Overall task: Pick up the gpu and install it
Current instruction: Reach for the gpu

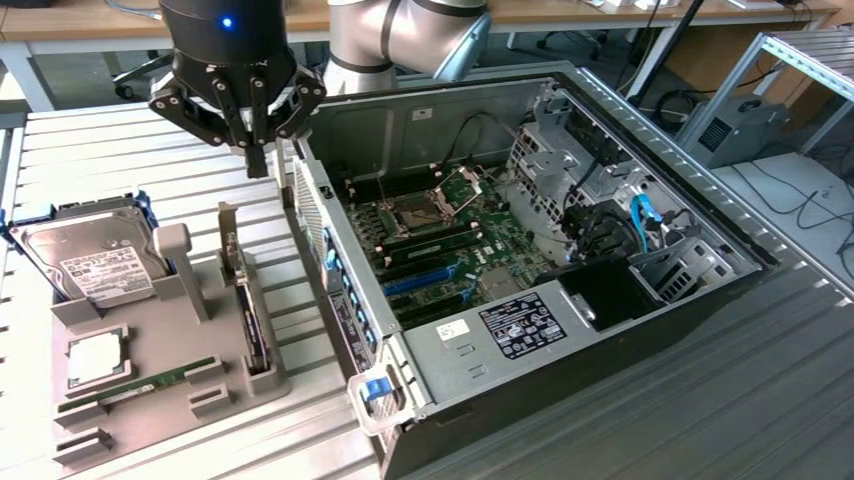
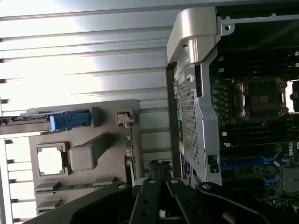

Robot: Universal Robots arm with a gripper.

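Gripper [image 1: 256, 162] pinched shut on nothing, I'm hovering over the gpu's [image 1: 248, 300] far end (bracket end, I reckon), card on edge in the grey holder [image 1: 160, 345], long axis running alongside the open case [image 1: 400, 110].

Hard drive [image 1: 83, 262] label text too small to read; gpu [image 1: 250, 312] lower edge hidden in holder [image 1: 160, 347].

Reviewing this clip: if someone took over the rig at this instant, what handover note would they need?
Gripper: shut, empty, hovering above the bracket end of the gpu, not touching it.
Gpu: standing on edge in the grey holder tray, beside the open computer case.
Done: nothing shows yet.
Left: gpu not picked up; the blue slots in the case hold no card.
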